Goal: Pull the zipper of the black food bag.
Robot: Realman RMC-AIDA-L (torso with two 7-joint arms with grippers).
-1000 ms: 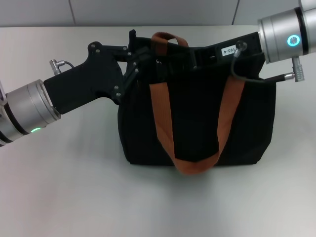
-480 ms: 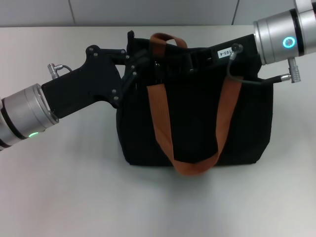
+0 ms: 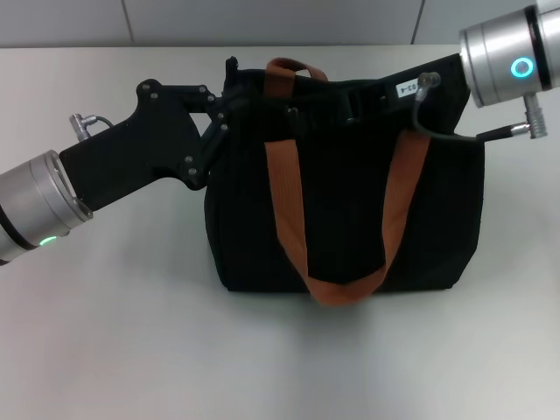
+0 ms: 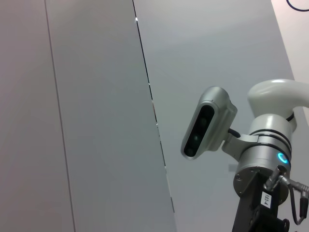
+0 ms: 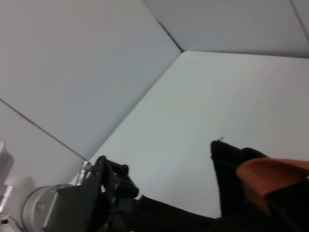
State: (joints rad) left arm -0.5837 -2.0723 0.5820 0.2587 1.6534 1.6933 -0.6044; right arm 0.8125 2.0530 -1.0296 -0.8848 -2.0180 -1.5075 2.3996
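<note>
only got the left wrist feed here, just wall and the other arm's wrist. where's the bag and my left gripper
Observer: In the head view the black food bag stands upright on the table, and the left gripper is at the bag's top left corner.
Operator: and the right one
Observer: The right gripper reaches in from the right, low over the bag's top edge; black on black, so its fingers can't be made out.
Operator: see the zipper pull
Observer: No, I can't pick it out in any view. The near orange-brown strap hangs down the front of the bag.
</note>
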